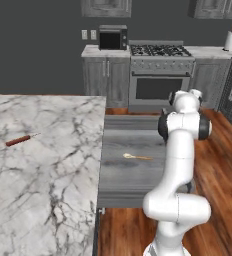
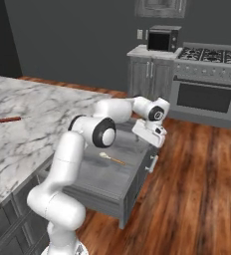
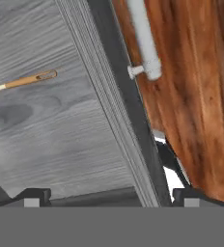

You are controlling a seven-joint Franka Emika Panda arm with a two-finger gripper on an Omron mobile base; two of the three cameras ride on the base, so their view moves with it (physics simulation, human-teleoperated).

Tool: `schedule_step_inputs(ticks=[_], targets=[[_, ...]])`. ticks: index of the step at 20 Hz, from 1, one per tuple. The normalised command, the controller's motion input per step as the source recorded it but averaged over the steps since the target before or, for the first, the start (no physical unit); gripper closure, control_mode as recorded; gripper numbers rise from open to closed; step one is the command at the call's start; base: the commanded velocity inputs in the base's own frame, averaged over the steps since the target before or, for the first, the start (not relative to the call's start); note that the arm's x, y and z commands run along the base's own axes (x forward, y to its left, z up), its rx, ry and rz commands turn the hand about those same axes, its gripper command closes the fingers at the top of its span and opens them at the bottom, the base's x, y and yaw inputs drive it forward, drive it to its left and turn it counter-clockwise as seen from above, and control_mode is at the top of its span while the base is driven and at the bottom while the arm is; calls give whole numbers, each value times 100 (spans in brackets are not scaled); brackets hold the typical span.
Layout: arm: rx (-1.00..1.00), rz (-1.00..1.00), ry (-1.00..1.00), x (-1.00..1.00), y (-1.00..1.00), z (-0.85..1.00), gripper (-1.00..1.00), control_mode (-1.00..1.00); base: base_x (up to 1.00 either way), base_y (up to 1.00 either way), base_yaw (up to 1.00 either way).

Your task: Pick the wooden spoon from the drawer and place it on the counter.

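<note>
Lying in drawer (image 1: 133,175): wooden spoon (image 1: 137,157).

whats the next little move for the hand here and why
Probably shift the hand sideways, away from the drawer's front panel and in over the wooden spoon, before lowering. The hand sits above the front edge of the open drawer, its fingertips apart with nothing between them, while the spoon lies flat mid-drawer, off to one side in the hand view.
</note>
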Motion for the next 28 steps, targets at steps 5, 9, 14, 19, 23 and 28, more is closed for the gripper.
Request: schedule_step_inputs(ticks=[5, 9, 14, 19, 23, 28], targets=[[0, 15, -18, -46, 100, -2, -100, -100, 0, 0, 0], [0, 8, -24, -49, 98, -4, -100, -100, 0, 0, 0], [4, 17, -40, -49, 74, 0, -100, -100, 0, 0, 0], [0, 31, -27, 6, 42, 0, -100, -100, 0, 0, 0], [-13, 49, -1, 54, 1, 0, -100, -100, 0, 0, 0], [-22, 53, 1, 65, 0, 0, -100, -100, 0, 0, 0]])
